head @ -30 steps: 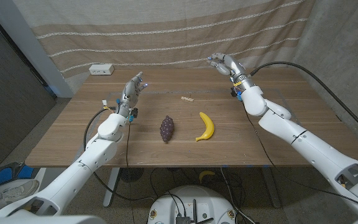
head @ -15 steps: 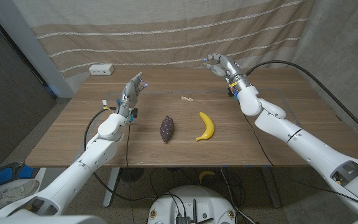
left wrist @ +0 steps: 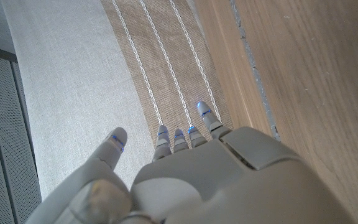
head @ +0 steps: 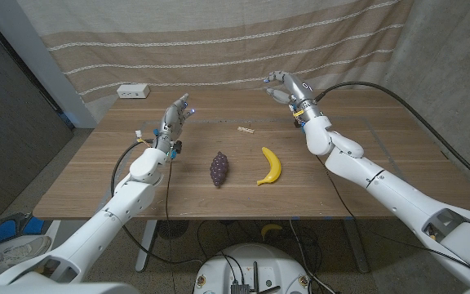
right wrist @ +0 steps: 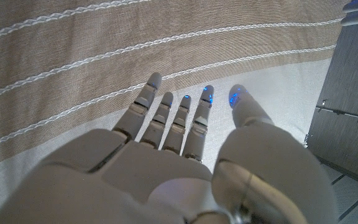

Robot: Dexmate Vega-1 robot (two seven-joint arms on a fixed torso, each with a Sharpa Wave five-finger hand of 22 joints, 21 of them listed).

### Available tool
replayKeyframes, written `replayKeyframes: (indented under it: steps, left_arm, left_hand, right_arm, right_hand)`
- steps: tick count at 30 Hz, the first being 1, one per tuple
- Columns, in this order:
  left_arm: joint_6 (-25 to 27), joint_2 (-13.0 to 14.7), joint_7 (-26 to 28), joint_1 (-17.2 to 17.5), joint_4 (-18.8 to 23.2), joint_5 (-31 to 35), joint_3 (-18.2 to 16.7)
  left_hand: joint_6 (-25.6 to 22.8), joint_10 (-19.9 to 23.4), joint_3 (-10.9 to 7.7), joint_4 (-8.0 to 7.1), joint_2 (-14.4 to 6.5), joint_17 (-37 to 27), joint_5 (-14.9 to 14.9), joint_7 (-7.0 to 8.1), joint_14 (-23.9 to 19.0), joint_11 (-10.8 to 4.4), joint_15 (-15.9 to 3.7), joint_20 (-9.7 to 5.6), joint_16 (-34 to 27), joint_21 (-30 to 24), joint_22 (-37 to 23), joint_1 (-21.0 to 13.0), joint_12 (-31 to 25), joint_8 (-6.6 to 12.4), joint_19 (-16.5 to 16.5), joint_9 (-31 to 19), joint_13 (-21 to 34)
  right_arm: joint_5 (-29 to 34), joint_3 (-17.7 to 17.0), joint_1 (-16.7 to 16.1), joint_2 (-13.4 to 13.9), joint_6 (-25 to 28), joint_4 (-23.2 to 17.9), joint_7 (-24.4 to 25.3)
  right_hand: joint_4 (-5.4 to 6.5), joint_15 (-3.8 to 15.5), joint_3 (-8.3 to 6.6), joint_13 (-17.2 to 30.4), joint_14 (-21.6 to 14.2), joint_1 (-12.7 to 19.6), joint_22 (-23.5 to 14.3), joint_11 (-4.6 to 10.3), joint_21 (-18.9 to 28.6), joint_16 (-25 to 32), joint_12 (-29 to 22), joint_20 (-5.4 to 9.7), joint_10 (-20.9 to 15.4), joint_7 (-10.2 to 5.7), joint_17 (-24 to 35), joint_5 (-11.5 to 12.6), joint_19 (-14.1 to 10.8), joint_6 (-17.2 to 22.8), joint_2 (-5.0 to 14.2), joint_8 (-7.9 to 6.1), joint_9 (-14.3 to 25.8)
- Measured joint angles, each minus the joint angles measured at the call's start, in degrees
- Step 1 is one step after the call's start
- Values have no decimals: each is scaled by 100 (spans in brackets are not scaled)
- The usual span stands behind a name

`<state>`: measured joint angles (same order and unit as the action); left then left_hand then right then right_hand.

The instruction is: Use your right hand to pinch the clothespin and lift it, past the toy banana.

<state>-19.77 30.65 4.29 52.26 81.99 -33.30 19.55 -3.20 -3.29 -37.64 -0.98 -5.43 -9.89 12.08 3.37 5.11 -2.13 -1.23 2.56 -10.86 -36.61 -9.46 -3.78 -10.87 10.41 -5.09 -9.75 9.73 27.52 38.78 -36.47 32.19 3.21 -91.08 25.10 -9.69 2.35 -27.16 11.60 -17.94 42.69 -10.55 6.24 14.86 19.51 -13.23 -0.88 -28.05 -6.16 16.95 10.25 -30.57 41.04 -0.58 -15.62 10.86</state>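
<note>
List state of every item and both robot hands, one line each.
clothespin: lying on the table, untouched, beyond the toy banana.
toy banana: lying on the table, free.
purple grape bunch: lying on the table beside the banana, free.
white box: sitting at the far table edge.
right robot hand: raised, fingers apart, holds nothing.
left robot hand: fingers apart, holds nothing.
</note>
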Motion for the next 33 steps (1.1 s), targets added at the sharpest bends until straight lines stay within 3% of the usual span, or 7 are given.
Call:
replayKeyframes:
  steps: [4,10,12,15,16,25,33]
  left_arm:
    - [0,-3,-5,-1,-1,1,4]
    - [0,-7,-6,3,-1,1,6]
    - [-1,-9,-6,9,-1,0,6]
    - [-11,-12,-6,19,-2,-7,6]
    - [-14,-12,-6,20,-1,-7,6]
    - [-26,-26,-7,24,-14,-17,-2]
    - [-104,-61,-83,0,-80,-61,-2]
  left_hand:
    - [0,0,0,0,0,0,-24,0,0,0,0,0,0,0,0,0,0,0,0,0,0]
    - [0,0,0,0,0,0,-34,0,0,0,0,24,0,0,0,0,0,0,24,0,0]
    - [0,0,0,0,0,0,-34,0,0,0,0,31,0,0,0,0,0,0,31,1,0]
    - [-31,0,0,0,24,0,-34,-31,0,0,0,10,0,38,0,23,0,0,53,1,0]
    - [-30,0,0,-1,24,0,-34,-31,0,0,0,10,0,38,0,23,0,0,53,1,0]
    - [-61,0,0,-1,23,0,-34,0,0,0,0,10,0,59,0,23,0,0,53,1,0]
    - [-61,0,-24,22,23,0,-34,0,0,0,0,10,0,81,0,23,0,0,52,1,0]
  right_arm:
    - [-1,65,52,-39,21,67,-24]
    - [30,167,124,-104,85,167,-60]
    - [38,198,147,-133,94,219,-60]
    - [58,260,189,-197,106,323,-33]
    - [62,269,196,-208,109,338,-21]
    - [150,340,241,-278,215,447,144]
    - [120,527,376,-448,278,739,136]
  right_hand:
    - [81,0,176,27,0,-145,-26,0,1,21,38,-25,0,0,31,0,-25,0,-145,37,21]
    - [60,0,202,27,0,-187,-26,36,1,21,38,-25,32,-32,50,103,-24,-33,-191,60,21]
    - [60,0,202,27,0,-142,-26,55,1,43,38,-25,13,-32,60,105,-24,-33,-233,60,21]
    - [39,0,180,27,0,-16,-26,54,1,43,38,-25,13,-32,75,145,-24,-33,-110,60,21]
    - [23,0,164,26,0,56,-26,54,0,43,38,-25,13,-31,75,149,-24,-32,-175,60,21]
    - [-52,1,90,54,-62,483,-25,116,1,84,38,16,-51,-41,102,149,-65,21,-31,60,49]
    - [-76,1,114,80,-62,695,-25,155,1,84,83,45,-25,-18,129,149,-93,-5,-149,66,48]
